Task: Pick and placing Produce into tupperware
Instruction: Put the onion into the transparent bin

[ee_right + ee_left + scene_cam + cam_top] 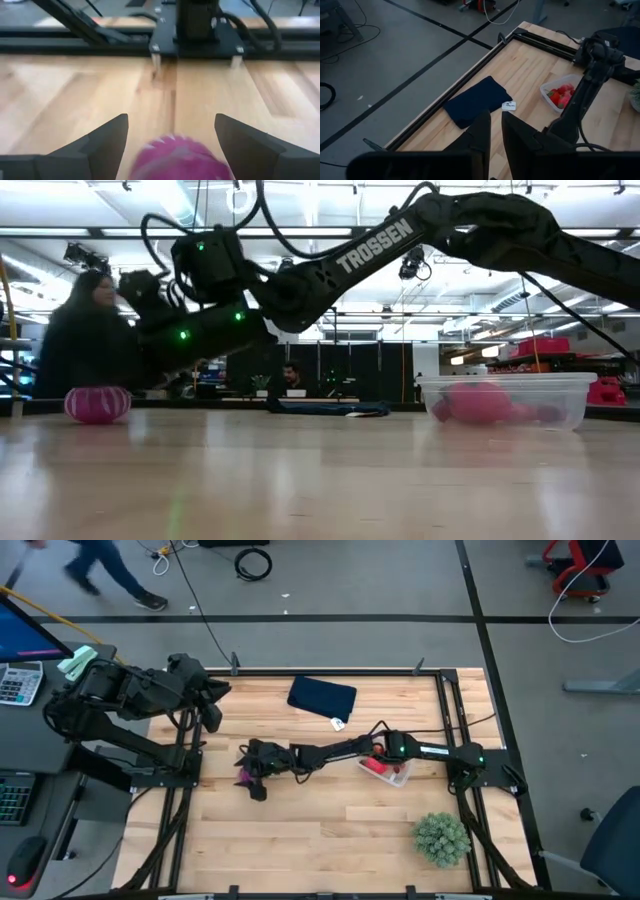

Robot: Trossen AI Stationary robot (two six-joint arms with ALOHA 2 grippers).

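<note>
The right gripper (170,137) hung with fingers spread over a purple produce piece (180,159) on the table (330,830), left of the tupperware (505,400) (red pieces inside). Its arm read "TROSSEN". The left gripper (492,132), nearly closed, waited aside.

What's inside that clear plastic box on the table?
The tupperware holds several red and pink toy produce pieces, piled together. How many is unclear, since they overlap and the right arm crosses over the box in the overhead view, hiding part of it.
</note>
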